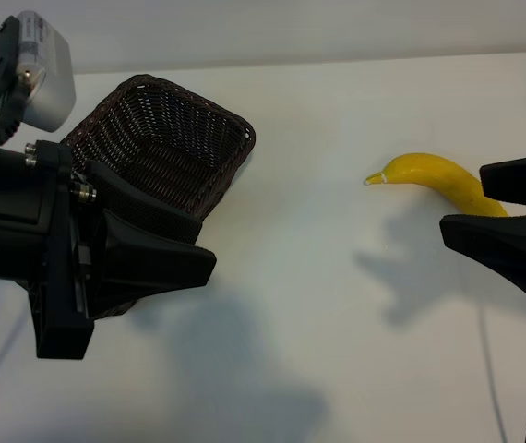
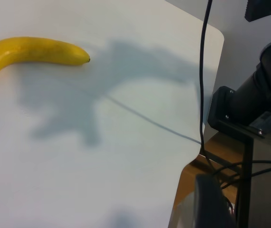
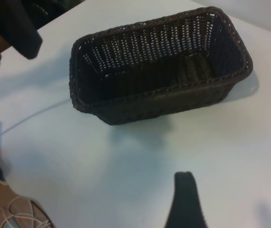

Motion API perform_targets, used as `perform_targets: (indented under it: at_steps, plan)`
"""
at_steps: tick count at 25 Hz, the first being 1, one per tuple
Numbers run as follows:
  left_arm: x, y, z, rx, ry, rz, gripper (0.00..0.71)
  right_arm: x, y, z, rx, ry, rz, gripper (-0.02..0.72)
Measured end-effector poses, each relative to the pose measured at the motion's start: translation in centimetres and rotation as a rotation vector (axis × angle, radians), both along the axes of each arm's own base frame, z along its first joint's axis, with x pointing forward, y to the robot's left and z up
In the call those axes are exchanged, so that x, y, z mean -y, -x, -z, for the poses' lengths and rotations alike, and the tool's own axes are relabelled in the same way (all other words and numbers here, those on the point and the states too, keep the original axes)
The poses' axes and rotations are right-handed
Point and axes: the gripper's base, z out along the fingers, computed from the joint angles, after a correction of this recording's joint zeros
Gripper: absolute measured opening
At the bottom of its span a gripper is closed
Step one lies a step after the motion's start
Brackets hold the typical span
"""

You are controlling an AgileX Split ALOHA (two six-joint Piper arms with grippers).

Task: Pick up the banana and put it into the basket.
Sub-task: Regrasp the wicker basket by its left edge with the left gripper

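Observation:
The yellow banana (image 1: 429,173) lies free on the white table at the right, its pale tip toward the middle; the left wrist view also shows the banana (image 2: 31,51) with nothing touching it. My right gripper (image 1: 466,201) hovers open at the right edge, and the banana's thick end shows in the gap between its two black fingers. One right finger (image 3: 185,202) shows in its wrist view. The dark wicker basket (image 1: 189,96) stands at the back left, empty in the right wrist view (image 3: 159,99). My left gripper (image 1: 206,247) hangs open in front of the basket, holding nothing.
A thin cable's shadow runs across the table toward its rounded edge (image 2: 192,156). The right arm's black base (image 2: 259,95) stands beyond that edge. A white camera box (image 1: 46,69) sits on the left arm. White table lies between basket and banana.

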Motion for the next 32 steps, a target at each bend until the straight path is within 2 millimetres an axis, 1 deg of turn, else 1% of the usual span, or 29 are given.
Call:
perform_targets:
  at_steps: [32]
  plan:
    - [0.0,0.04,0.01,-0.007,0.0,0.001,0.391,0.03,-0.09,-0.07,0.009,-0.004,0.009,0.526]
